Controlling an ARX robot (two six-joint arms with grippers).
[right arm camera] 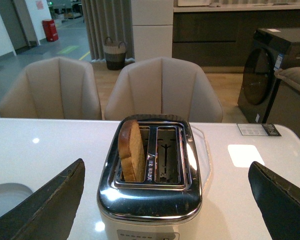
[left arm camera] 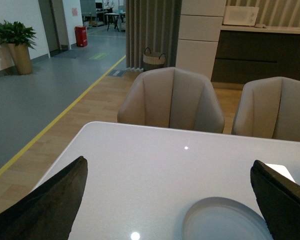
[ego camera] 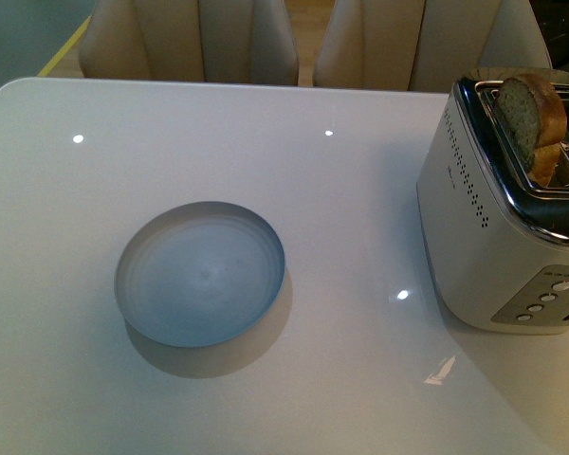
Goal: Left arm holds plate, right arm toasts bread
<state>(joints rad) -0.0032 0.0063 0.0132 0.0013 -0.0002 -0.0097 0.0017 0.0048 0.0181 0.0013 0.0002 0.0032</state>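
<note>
The plate (ego camera: 200, 273) lies flat at centre left of the front view on the glossy table (ego camera: 360, 190); it looks rigid, smooth and slippery, so grip should be taken at the rim. The bread (ego camera: 531, 118) stands in a slot of the toaster (ego camera: 503, 237) at upper right, protruding; it is light, soft and crushable, so hold the exposed top gently. Left end effector (left arm camera: 170, 200) and right end effector (right arm camera: 165, 200) are spread, empty.

No readable text; small mark on toaster (ego camera: 484, 209) side too tiny to make out
</note>
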